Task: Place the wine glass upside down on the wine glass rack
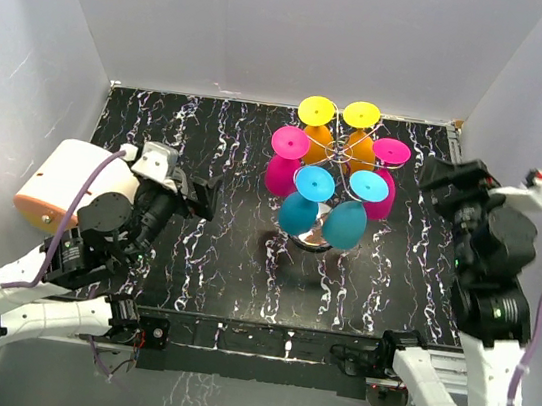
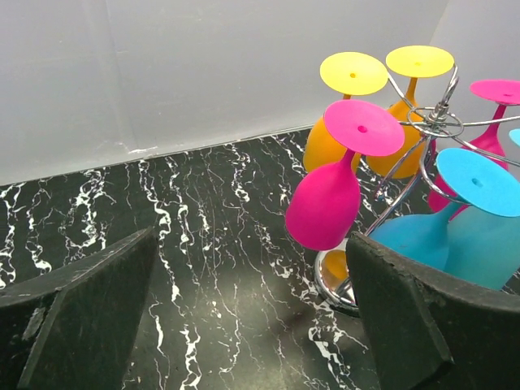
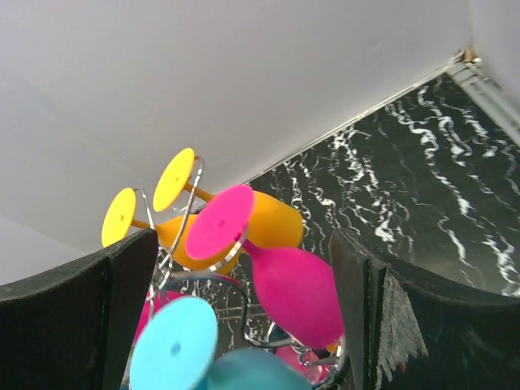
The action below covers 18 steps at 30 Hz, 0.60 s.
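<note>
Right gripper spread wide and holding nothing, its black fingers framing but not touching a magenta wine glass that hangs foot up, bowl down, just ahead of it on the wire wine glass rack. A second magenta glass, two orange glasses with yellow feet and two blue glasses hang likewise around the post. Left gripper, equally wide open and empty, hovers well apart from the rack, which stands ahead and to its right on the black marbled table.
</note>
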Each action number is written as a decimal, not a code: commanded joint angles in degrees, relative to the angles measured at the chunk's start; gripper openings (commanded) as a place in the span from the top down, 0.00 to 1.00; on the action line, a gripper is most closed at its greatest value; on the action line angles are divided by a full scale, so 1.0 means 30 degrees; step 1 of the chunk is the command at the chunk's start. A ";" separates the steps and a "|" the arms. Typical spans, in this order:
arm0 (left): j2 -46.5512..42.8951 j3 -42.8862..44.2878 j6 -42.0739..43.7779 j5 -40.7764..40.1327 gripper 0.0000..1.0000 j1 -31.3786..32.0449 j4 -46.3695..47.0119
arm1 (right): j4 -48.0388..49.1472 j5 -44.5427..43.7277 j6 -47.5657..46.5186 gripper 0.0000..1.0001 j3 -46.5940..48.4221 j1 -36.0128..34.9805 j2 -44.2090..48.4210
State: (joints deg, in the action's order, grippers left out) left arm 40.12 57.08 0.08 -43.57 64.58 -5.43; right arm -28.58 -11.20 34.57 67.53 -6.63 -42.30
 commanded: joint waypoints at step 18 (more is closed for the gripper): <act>-0.1239 0.0475 -0.0062 -0.2719 0.01 -0.0022 -0.0821 | -0.4903 -0.5495 -0.1631 0.17 -0.1503 0.0043 0.8790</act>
State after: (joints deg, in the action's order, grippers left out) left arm 38.02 57.08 -0.01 -49.30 64.58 -7.20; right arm -43.59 -26.06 31.03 62.78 -6.61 -16.60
